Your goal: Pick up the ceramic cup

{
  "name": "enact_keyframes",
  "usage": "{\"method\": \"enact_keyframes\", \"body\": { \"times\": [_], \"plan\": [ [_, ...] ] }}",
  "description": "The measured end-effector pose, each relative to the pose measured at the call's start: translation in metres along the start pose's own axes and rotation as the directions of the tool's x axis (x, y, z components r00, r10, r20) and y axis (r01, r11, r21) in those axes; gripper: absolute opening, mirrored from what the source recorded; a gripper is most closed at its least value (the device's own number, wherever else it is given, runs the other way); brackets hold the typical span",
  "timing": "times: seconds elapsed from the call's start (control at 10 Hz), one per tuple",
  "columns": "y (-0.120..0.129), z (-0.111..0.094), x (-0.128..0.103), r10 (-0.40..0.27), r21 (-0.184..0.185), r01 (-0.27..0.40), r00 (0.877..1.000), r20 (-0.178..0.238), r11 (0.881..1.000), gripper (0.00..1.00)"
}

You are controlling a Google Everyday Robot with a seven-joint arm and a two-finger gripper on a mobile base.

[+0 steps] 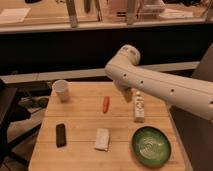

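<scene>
Camera view looks down on a wooden table point(80, 117) with a handful of bits on it. Whatever print is on the white bottle point(138, 106) is too small to read, and nothing else carries writing that can be made out.

The cup point(61, 90) stands upright at the table's far corner on the picture's left, all by itself and touching nothing. The nearest thing to it is the black bar nearer the camera, with a small orange-red stick point(106, 104) further toward the middle.

The robot's white arm point(165, 90) reaches in from the picture's right, elbow up high. The gripper point(128, 94) hangs under it over the far side of the table, just beside the top of the bottle and mostly tucked behind the arm. Its jaws are spread wide, with nothing between them. That puts the cup well apart from the jaws, off to their left in the picture, with the orange-red stick roughly between the two.

Nearer the camera sit a black bar point(60, 135), a white block point(102, 139) and a green plate point(151, 146).
</scene>
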Motion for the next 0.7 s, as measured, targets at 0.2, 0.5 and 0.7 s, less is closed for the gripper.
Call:
{"method": "enact_keyframes", "body": {
  "times": [0.2, 0.5, 0.7],
  "plan": [
    [-0.020, -0.001, -0.021, -0.054, 0.028, 0.054, 0.999, 0.002, 0.998, 0.80],
    [-0.031, -0.001, -0.027, -0.095, 0.050, 0.095, 0.996, 0.001, 0.994, 0.80],
    [-0.050, -0.004, -0.051, -0.139, 0.076, 0.139, 0.990, 0.003, 0.987, 0.80]
  ]
}}
